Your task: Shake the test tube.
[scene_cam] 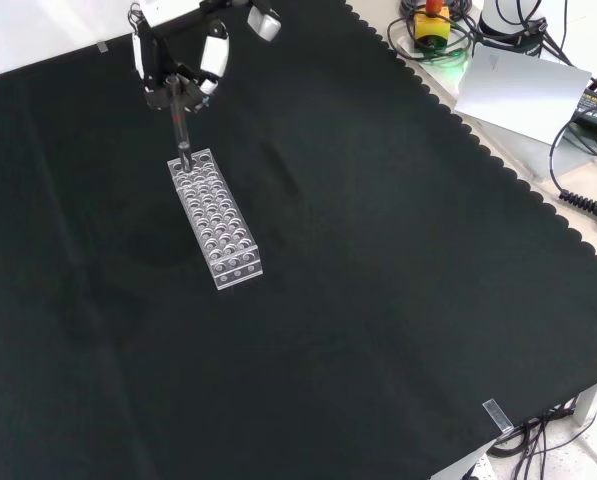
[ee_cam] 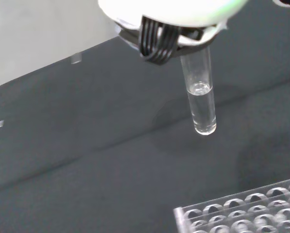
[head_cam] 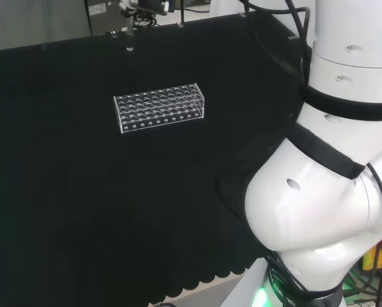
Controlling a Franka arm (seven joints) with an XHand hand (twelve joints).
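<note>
Front view, left to right: the hand [scene_cam: 183, 75] hangs near the cloth's far left corner, fingers curled round the top of the test tube [scene_cam: 182, 135], pinching it upright. The tube's lower end shows over the far end of the clear rack [scene_cam: 216, 222]; from this angle I cannot tell whether it is just above the holes or clear of them, but the wrist view shows the tube [ee_cam: 201, 97] in the air, apart from the rack [ee_cam: 242, 213], with some clear liquid in its rounded bottom. The rack lies on the black cloth [scene_cam: 378, 300], well in from the edges, all its holes empty as far as I can see. To its right the cloth is bare up to the scalloped edge. In the head view the rack [head_cam: 160, 107] sits toward the far side of the bench. Risks, as I judge: the tube looks open-topped, so a hard shake could spill the liquid; held just at the top, the smooth glass could slip; swinging low could knock the tube against the rack.
</note>
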